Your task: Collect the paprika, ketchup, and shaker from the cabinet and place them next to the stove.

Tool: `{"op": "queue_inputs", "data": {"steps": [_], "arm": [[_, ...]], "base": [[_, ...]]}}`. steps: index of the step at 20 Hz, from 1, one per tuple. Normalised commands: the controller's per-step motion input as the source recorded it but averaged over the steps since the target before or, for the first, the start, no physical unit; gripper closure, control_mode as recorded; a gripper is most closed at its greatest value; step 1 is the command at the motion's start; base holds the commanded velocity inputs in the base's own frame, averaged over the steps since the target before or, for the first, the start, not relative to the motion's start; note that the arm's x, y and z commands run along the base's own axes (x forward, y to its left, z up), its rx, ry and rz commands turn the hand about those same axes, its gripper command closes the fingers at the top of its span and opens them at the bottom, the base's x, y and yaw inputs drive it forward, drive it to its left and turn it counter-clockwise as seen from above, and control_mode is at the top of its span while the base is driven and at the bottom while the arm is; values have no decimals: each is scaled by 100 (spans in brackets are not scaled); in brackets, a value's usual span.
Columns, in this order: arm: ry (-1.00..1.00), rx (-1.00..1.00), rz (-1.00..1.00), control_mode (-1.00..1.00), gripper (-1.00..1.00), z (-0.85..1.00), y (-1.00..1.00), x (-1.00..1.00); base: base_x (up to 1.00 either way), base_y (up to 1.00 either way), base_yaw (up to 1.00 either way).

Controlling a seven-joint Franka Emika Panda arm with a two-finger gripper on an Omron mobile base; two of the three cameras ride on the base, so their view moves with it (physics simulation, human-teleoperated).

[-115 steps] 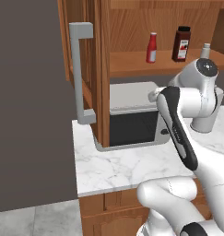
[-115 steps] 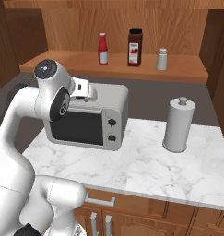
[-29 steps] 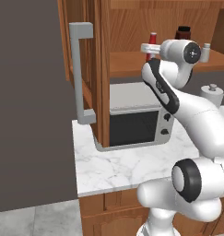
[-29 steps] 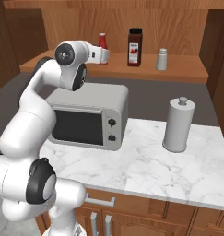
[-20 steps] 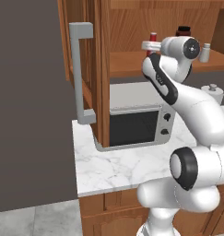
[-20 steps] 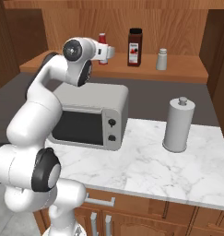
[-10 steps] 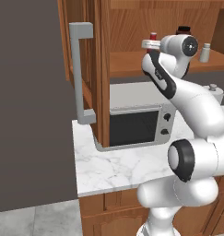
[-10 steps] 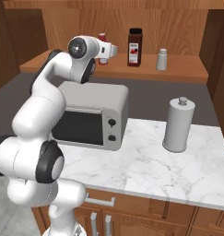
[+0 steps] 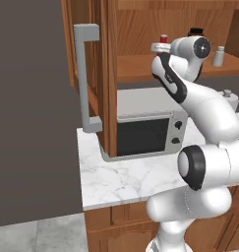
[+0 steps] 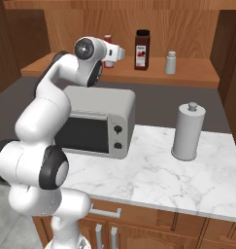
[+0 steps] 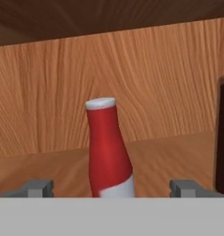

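Note:
The ketchup, a slim red bottle with a white cap, stands upright on the cabinet shelf, in the middle of the hand view. My gripper is open, with one fingertip on either side of the bottle's base and clear of it. From the base the hand covers most of the ketchup. The paprika, a dark jar with a black cap, stands just right of it, and the small pale shaker farther right. The stove is out of view.
The cabinet door hangs open at the left with its grey bar handle. Under the shelf a grey microwave sits on the marble counter, beside a tall grey knob-topped canister.
The hand has pushed a little deeper over the shelf toward the ketchup. The jaws stayed open, and the three items have not moved.

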Motion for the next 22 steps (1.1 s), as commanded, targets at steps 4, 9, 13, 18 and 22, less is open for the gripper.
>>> {"op": "queue_inputs", "data": {"steps": [4,9,13,18,22], "arm": [[4,0,0,-100,-100,-4,0,18],[6,-1,0,-100,-100,-1,2,20],[4,-1,0,-100,-100,-3,0,14],[4,0,0,-100,-100,-4,0,14],[3,-2,0,-100,-100,-8,9,16]], "base": [[0,0,0],[0,0,0],[0,0,0],[0,0,0],[0,0,0]]}}
